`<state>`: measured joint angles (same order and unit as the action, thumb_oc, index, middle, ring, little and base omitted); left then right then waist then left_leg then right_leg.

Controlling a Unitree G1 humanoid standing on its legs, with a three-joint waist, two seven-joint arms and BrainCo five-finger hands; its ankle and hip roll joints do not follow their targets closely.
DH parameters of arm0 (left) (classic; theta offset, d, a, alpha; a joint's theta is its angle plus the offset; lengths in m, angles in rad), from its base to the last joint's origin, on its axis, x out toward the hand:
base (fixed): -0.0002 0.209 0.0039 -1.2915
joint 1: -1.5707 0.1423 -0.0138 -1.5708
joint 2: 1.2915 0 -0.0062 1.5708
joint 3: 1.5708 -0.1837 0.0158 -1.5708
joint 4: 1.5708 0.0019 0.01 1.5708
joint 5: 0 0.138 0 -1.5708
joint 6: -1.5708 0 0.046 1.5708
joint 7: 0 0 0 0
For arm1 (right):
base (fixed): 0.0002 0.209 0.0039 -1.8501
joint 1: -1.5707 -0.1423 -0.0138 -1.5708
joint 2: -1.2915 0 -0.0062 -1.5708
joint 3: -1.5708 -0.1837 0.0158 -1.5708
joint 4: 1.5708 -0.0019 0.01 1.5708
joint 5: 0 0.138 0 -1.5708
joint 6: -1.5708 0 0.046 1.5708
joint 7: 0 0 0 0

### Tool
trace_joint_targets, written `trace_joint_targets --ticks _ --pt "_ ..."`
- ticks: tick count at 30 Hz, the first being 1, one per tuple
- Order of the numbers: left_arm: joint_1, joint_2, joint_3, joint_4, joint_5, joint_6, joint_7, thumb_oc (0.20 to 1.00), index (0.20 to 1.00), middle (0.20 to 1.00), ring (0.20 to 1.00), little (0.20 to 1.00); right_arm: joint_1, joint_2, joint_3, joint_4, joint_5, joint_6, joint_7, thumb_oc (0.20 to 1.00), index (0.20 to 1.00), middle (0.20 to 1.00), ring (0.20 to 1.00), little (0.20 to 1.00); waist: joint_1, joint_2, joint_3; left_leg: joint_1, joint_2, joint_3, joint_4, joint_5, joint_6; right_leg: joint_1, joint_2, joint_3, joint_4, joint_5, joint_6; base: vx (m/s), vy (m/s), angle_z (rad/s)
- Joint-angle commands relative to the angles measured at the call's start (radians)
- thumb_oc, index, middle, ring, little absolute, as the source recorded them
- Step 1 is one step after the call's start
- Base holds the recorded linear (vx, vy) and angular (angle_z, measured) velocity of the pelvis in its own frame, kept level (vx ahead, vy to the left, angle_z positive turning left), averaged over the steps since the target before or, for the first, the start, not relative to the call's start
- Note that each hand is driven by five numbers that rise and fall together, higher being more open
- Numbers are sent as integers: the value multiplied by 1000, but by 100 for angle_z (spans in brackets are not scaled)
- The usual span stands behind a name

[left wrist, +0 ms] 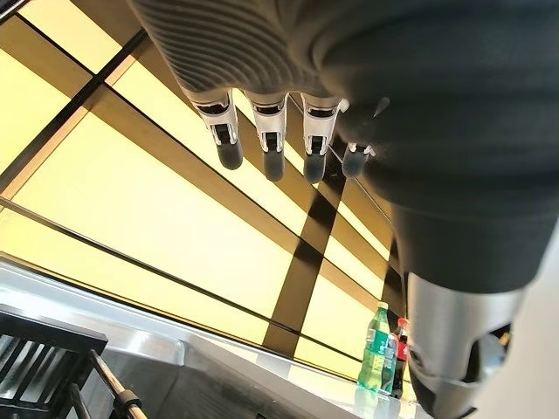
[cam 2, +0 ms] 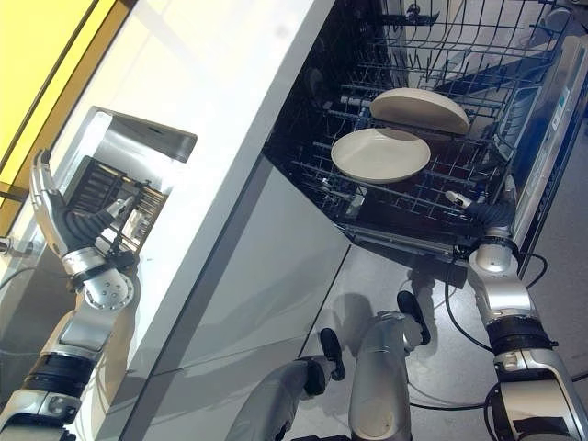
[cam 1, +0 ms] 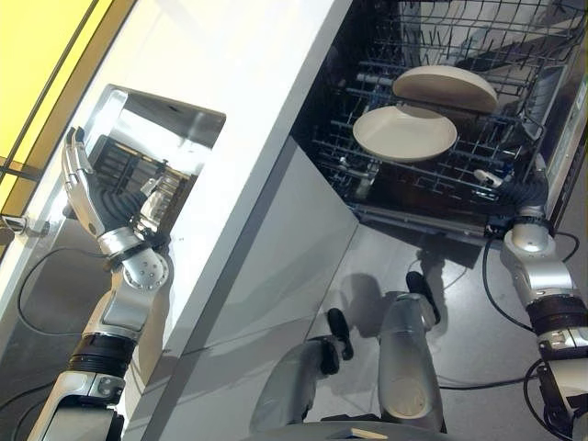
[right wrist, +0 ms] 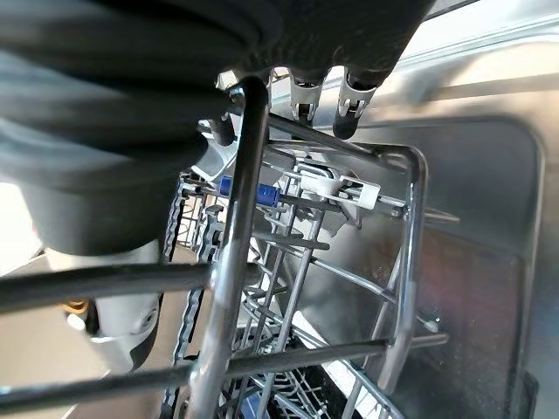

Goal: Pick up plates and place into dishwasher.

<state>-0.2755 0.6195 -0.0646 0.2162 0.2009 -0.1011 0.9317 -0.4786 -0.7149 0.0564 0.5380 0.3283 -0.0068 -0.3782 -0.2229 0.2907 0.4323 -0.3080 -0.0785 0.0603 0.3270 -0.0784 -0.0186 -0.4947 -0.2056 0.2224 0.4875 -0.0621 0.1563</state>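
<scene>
at the open dishwasher [cam 1: 551, 101], lower rack [cam 1: 404, 179] pulled out w/ two cream plates on it: front plate [cam 1: 405, 132] lies nearly flat, face up; rear plate [cam 1: 446, 88] sits just behind it, tilted, its edge overlapping the front one. upper rack [cam 1: 478, 28] above, wire, dark.

r. arm comes up from lower right, forearm near vertical, wrist at the rack's front right corner. right hand [right wrist: 301, 87] is at the rack wire; wrist view shows fingers pointing in past a thick rack bar [right wrist: 236, 262], but whether they curl round it — cannot tell.

l. arm rises from lower left beside white counter [cam 1: 239, 110], elbow bent, left hand [cam 1: 84, 188] raised over the sink [cam 1: 156, 129], palm toward the sink. fingers [left wrist: 271, 161] straight, slightly apart, holding nothing.
</scene>
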Motion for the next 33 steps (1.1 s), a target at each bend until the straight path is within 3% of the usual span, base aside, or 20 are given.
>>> trace_joint_targets --ticks 1,8,16,25,33 --pt "-42 -1 -14 -1 -43 2 27 1000 1000 1000 1000 1000 -195 12 107 -12 -23 -27 81 1000 1000 1000 1000 1000 57 6 52 -21 14 -79 176 -132 -69 74 -98 23 -92 6 -10 55 75 13" --pt "-42 -4 -23 -10 -51 17 13 1000 1000 1000 1000 1000 -225 28 119 -4 -3 6 75 1000 1000 1000 1000 1000 79 0 53 -50 -3 -75 203 -144 -62 53 -106 19 -83 19 -9 51 78 5" --pt "-78 17 -39 -21 -75 33 17 1000 1000 1000 1000 1000 -291 68 136 -24 -9 -1 8 1000 1000 1000 1000 1000 99 4 88 -110 -9 -46 240 -147 -54 1 -123 -5 -60 39 -19 11 59 12" --pt "-27 4 -26 -72 -81 19 30 1000 1000 1000 1000 1000 -412 65 165 -17 -37 20 -16 1000 1000 1000 1000 1000 166 31 88 -173 -35 -39 215 -114 -46 -66 -141 -38 -41 47 -33 17 79 12" --pt "-15 27 -18 -114 -98 21 6 1000 1000 1000 1000 1000 -500 80 205 23 -9 -6 7 1000 1000 1000 1000 1000 230 37 88 -174 -39 -65 176 -76 -44 -49 -163 -92 -42 40 -40 -16 -7 16"
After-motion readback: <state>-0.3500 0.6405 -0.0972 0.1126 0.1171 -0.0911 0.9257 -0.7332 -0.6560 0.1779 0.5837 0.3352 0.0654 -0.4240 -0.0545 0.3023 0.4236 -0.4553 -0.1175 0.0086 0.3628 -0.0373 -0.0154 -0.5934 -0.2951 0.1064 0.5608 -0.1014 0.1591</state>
